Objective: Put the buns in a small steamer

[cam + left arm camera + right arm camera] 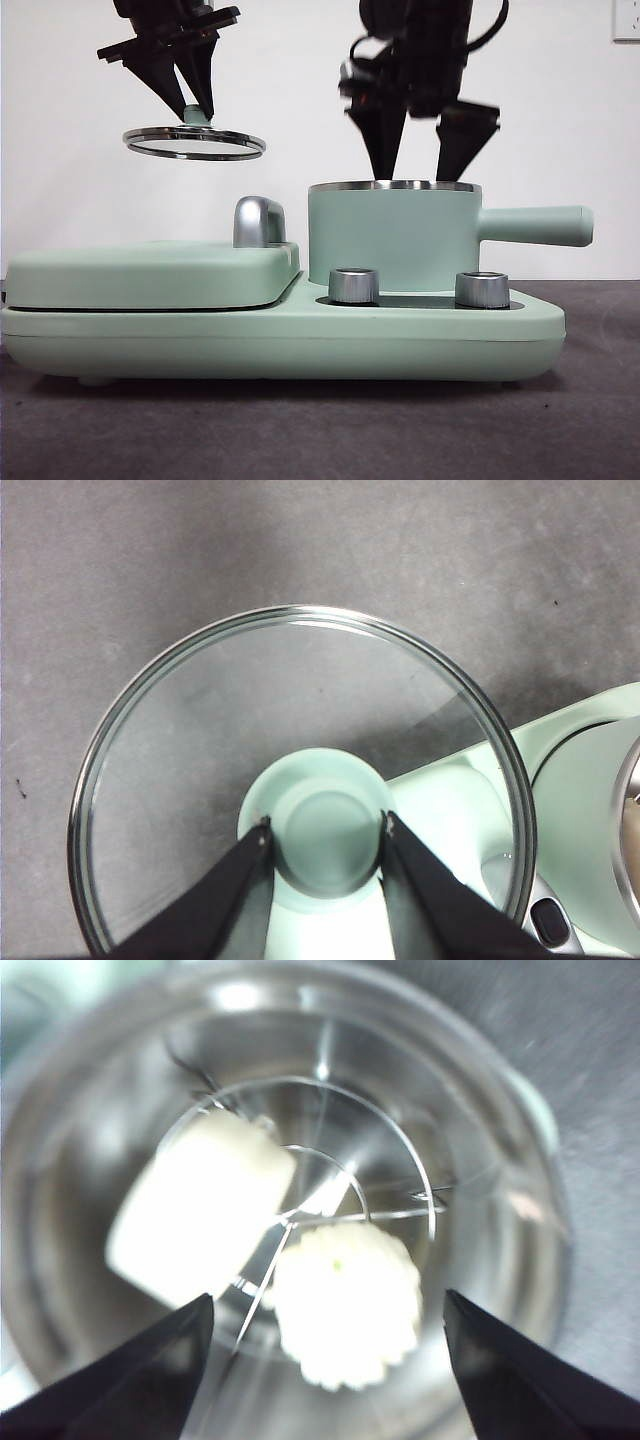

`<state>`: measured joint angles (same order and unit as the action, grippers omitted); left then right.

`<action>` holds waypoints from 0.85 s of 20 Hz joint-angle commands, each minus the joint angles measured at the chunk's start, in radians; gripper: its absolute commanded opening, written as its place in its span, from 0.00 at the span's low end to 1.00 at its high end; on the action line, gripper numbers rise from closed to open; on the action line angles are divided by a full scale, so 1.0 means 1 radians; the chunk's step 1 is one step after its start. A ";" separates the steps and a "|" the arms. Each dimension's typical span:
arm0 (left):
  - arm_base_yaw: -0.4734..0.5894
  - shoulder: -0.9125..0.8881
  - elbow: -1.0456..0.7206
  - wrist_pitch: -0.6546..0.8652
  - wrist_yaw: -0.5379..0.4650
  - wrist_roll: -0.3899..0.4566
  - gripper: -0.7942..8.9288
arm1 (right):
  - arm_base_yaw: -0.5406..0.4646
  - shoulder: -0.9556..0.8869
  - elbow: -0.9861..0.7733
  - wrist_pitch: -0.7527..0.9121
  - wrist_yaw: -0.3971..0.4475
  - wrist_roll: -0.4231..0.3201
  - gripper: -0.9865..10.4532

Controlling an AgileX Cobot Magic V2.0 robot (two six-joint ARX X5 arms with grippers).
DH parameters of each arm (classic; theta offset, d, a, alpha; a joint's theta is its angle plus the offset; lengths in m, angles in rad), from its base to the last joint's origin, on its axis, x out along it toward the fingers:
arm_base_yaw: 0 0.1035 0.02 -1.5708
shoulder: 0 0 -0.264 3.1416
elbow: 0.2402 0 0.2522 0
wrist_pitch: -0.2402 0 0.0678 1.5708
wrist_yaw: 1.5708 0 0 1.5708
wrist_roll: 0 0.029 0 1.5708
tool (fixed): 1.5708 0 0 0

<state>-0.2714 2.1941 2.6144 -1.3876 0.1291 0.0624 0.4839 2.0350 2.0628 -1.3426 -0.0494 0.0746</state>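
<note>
The mint-green steamer pot (392, 235) with steel rim and long side handle stands open on the cooker base. In the right wrist view both buns lie inside it on a wire rack: the smooth cream-white block (200, 1205) and the ridged shell-shaped bun (347, 1302). My right gripper (420, 150) (325, 1360) is open and empty just inside the pot's mouth. My left gripper (197, 105) (325, 845) is shut on the green knob of the glass lid (194, 143) (200, 780) and holds it in the air above the flat griddle.
The flat mint-green griddle (150, 275) with chrome handle (258, 221) sits left of the pot on the shared base (280, 345). Two steel knobs (354, 285) (482, 289) stand in front of the pot. Grey table around.
</note>
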 commanded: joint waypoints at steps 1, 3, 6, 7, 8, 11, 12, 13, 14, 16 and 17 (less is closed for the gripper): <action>-0.006 -0.006 0.044 0.018 0.002 -0.010 0.13 | 0.006 -0.080 0.034 -0.081 -0.003 0.010 0.42; -0.012 -0.006 0.044 0.017 0.002 -0.015 0.13 | 0.006 -0.174 0.023 -0.081 -0.016 0.026 0.44; -0.027 -0.006 0.044 0.017 0.002 -0.016 0.13 | 0.014 -0.348 -0.005 -0.081 -0.029 0.026 0.46; -0.034 -0.006 0.044 0.018 0.002 -0.016 0.13 | 0.018 -0.409 -0.015 -0.081 -0.025 0.029 0.46; -0.043 -0.006 0.044 0.019 0.002 -0.016 0.13 | 0.019 -0.467 -0.023 -0.081 -0.025 0.035 0.46; -0.072 -0.006 0.044 0.018 0.002 -0.016 0.13 | 0.044 -0.630 -0.036 -0.080 -0.024 0.060 0.46; -0.084 -0.006 0.044 0.018 0.002 -0.016 0.13 | 0.058 -0.681 -0.039 -0.080 -0.021 0.070 0.46; -0.095 -0.006 0.044 0.018 0.002 -0.016 0.13 | 0.072 -0.731 -0.046 -0.081 -0.020 0.082 0.46; -0.107 -0.006 0.044 0.018 0.002 -0.016 0.13 | 0.085 -0.780 -0.057 -0.080 -0.016 0.097 0.46; -0.132 -0.006 0.044 0.018 0.002 -0.017 0.13 | 0.111 -0.879 -0.104 -0.080 0.011 0.126 0.47; -0.146 -0.006 0.044 0.018 0.002 -0.018 0.13 | 0.122 -0.938 -0.150 -0.080 0.035 0.140 0.47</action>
<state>-0.4110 2.1941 2.6144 -1.3880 0.1291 0.0555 0.5987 1.0874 1.9011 -1.3426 -0.0200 0.1837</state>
